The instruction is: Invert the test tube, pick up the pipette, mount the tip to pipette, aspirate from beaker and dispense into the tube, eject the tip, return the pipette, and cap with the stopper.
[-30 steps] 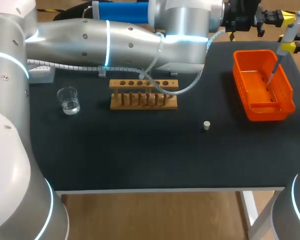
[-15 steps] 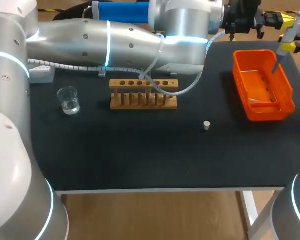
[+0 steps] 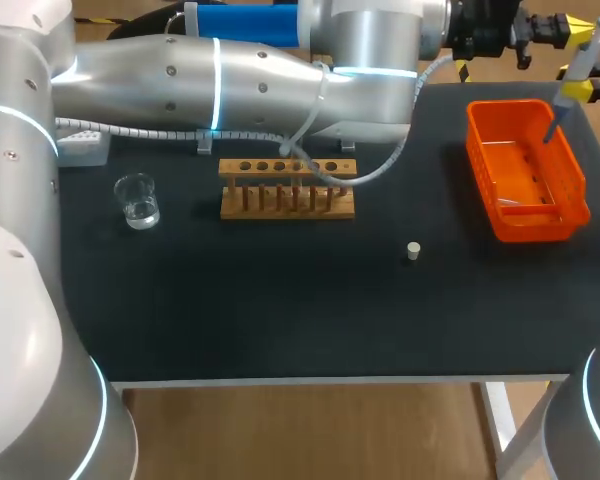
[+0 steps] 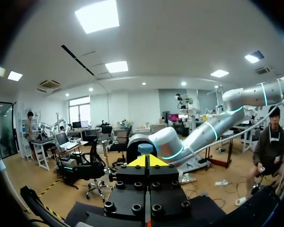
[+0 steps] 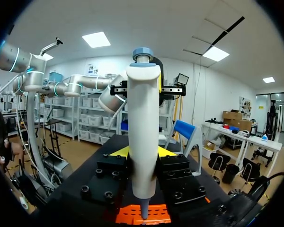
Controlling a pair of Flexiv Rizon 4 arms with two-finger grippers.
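Note:
My right gripper (image 5: 143,153) is shut on the white pipette (image 5: 143,137), which it holds upright with its bare nozzle over the orange tray (image 3: 578,190). In the head view the pipette (image 3: 578,62) hangs at the far right, with the right gripper (image 3: 580,93) on its body. My left gripper (image 4: 146,161) is shut on nothing, with its tips just behind the pipette's blue button (image 4: 145,148). The left gripper (image 3: 568,28) reaches across the back of the table. No test tube stands in the wooden rack (image 3: 287,202). The beaker (image 3: 137,200) stands to the rack's left and the stopper (image 3: 413,251) lies to its right.
My left arm's silver links (image 3: 230,75) span the back of the table above the rack, with a cable (image 3: 380,170) looping down beside it. A white block (image 3: 80,148) lies at the far left. Bare black table surface (image 3: 280,310) fills the front.
The long thin tip on the pipette's end a second ago is gone; the pipette now ends higher above the tray. My left gripper has edged slightly upward.

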